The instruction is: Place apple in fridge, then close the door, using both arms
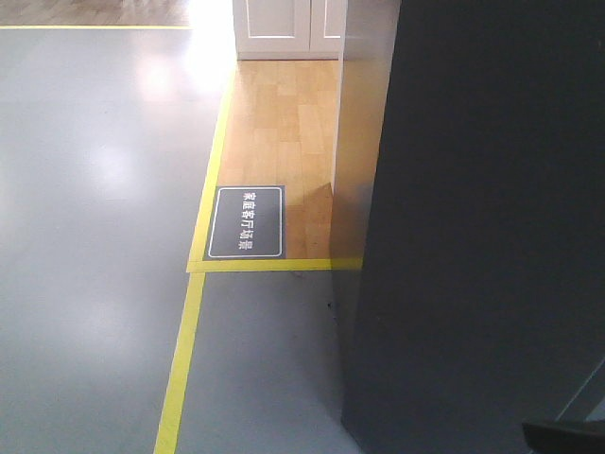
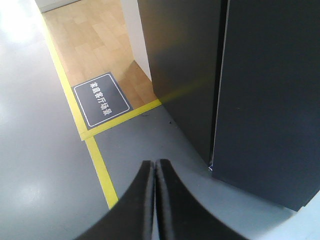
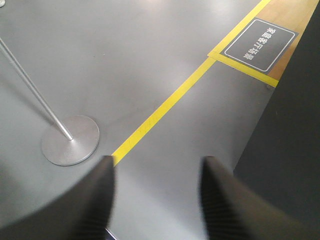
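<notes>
Filling the frame's right side, the fridge [image 1: 482, 236] stands open; no apple shows. Left gripper [image 2: 155, 167] fingers pressed together; right gripper [image 3: 157, 175] fingers spread, holding nothing, above grey floor [image 3: 125, 55].

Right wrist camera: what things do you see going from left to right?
Metal stand base → yellow floor tape → dark floor sign with white writing → dark grey cabinet side.
</notes>
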You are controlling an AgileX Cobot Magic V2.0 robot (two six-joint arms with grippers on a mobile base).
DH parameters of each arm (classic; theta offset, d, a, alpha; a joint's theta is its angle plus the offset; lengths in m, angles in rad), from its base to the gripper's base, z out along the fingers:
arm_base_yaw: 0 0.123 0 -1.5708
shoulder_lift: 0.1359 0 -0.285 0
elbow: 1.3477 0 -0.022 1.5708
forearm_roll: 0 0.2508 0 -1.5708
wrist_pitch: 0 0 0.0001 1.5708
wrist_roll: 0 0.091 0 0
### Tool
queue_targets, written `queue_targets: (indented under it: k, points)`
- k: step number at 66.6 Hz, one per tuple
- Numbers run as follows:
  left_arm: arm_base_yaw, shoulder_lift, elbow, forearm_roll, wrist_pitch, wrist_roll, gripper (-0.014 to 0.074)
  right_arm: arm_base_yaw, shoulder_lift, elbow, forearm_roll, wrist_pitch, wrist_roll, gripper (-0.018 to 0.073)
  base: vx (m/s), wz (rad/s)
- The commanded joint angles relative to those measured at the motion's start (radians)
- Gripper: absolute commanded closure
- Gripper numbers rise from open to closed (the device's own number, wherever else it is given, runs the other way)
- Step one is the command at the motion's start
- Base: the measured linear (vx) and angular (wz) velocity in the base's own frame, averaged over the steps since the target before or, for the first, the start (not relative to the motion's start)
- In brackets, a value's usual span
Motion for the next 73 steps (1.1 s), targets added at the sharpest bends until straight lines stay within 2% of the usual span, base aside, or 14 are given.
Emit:
queue_targets:
  k: [1, 9, 18, 25, 39, 52, 65, 73]
  points:
    - [-0.003, -0.001, -0.021, 0.021, -0.055, -0.014, 0.0603, 0.000, 0.005, -0.025, -0.011, -0.070, -0.004, 0.0406, 0.00, 0.00]
    - [-0.003, -0.001, -0.021, 0.021, -0.054, -0.014, 0.0603, 0.000, 0.005, -0.025, -0.036, -0.071, -0.005, 0.0576, 0.00, 0.00]
    - [-0.003, -0.001, -0.021, 0.021, -0.054, -0.014, 0.0603, 0.000, 0.006, -0.025, -0.092, -0.096, 0.016, 0.0569, 0.00, 0.00]
    - [-0.003, -0.001, -0.021, 0.021, -0.054, -0.014, 0.0603, 0.000, 0.026, -0.025, -0.175, -0.132, 0.132, 0.0568, 0.00, 0.00]
    - [-0.003, -0.001, -0.021, 0.021, -0.054, -0.014, 0.0603, 0.000, 0.141, -0.086, -0.489, -0.102, 0.382, 0.0568, 0.00, 0.00]
    - [-0.003, -0.001, -0.021, 0.021, -0.054, -0.014, 0.0603, 0.000, 0.248, -0.185, -0.744, 0.036, 0.556, 0.0568, 0.00, 0.00]
    - [-0.003, -0.001, -0.021, 0.021, -0.054, -0.014, 0.0603, -0.010, 0.334, -0.282, -0.925, 0.138, 0.582, 0.0563, 0.00, 0.00]
    - [-0.003, -0.001, -0.021, 0.021, -0.054, -0.014, 0.0603, -0.086, 0.377, -0.343, -0.944, 0.122, 0.561, 0.0564, 0.00, 0.00]
